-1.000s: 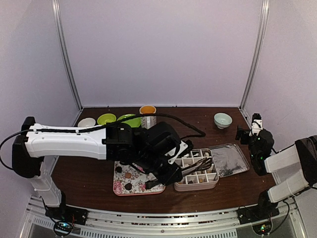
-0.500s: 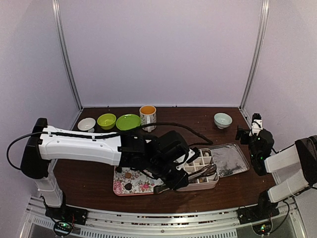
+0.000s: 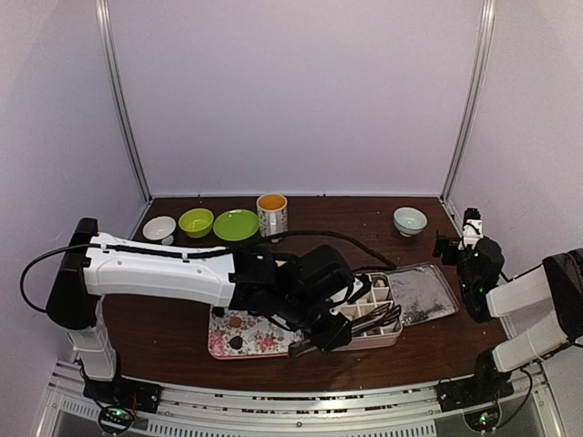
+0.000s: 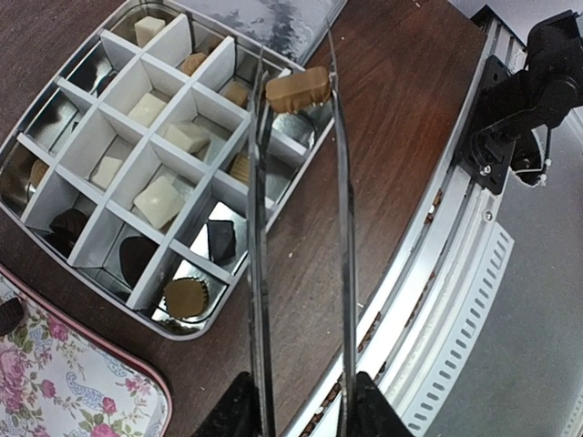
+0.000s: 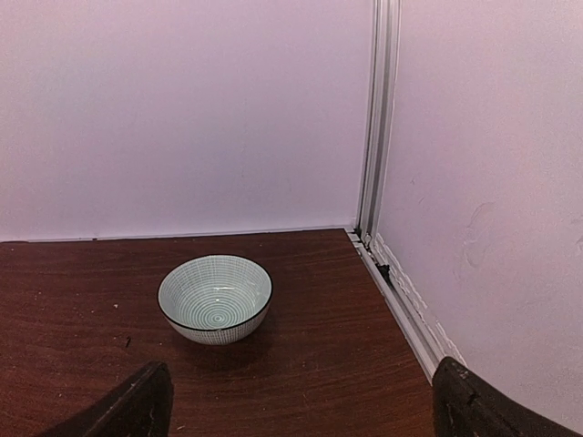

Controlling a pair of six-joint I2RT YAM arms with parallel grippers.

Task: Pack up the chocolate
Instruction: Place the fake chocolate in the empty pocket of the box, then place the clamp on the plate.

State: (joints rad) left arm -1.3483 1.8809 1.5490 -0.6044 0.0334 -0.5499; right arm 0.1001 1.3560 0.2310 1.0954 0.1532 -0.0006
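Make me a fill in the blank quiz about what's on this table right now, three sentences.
1. The left hand grips tongs whose tips pinch one tan ____.
2. In the top view, the divided box lies just right of the floral ____.
3. The right hand, open, points toward a striped ____.

Missing words: chocolate; tray; bowl.

The wooden table (image 3: 364, 214) bears bowls (image 3: 196, 221), a mug (image 3: 271, 214), floral tray (image 3: 260, 343), divided box (image 3: 378, 289) and lid (image 3: 424, 293).
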